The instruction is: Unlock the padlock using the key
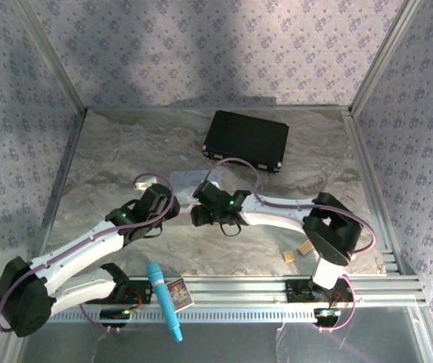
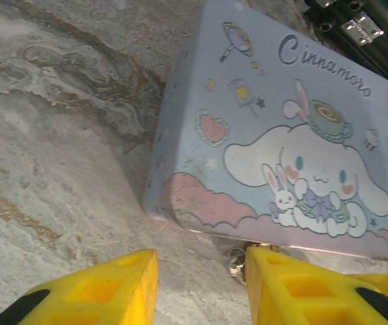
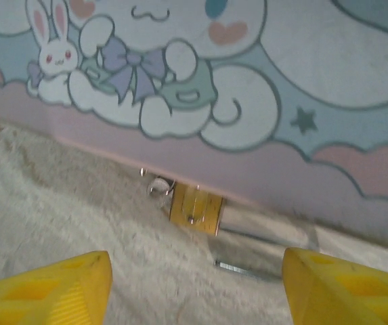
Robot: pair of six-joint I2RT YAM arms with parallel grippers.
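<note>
1. The tin (image 2: 275, 135) is lying flat on the surface (image 2: 58, 169) with its lid up. The padlock (image 3: 195, 210) is lying open at the tin's front edge, so it is not keeping the tin closed. Its brass body is resting low against the edge, and the thin silver shackle is going off to the right, along the tin's edge.
2. A thin silvery piece is lying on the surface just beside the padlock, on the near side. I am judging it to be the free end of the open shackle, but it is blurred. It is not sitting in the padlock, and no claw is holding it.
3. The right claw (image 3: 197, 281) is released, with its yellow fingers standing wide apart and nothing between them. It is pointing straight at the padlock, probably to pick it up.
4. The left claw (image 2: 200, 281) is also released and is grasping nothing. It is facing the same edge of the tin, perhaps to hold the padlock steady.
5. The lid is showing the cursive word "Cinnamoro". Below it, a white long-eared cartoon character is sitting with a small rabbit. I am not able to read any writing on the padlock.
</note>
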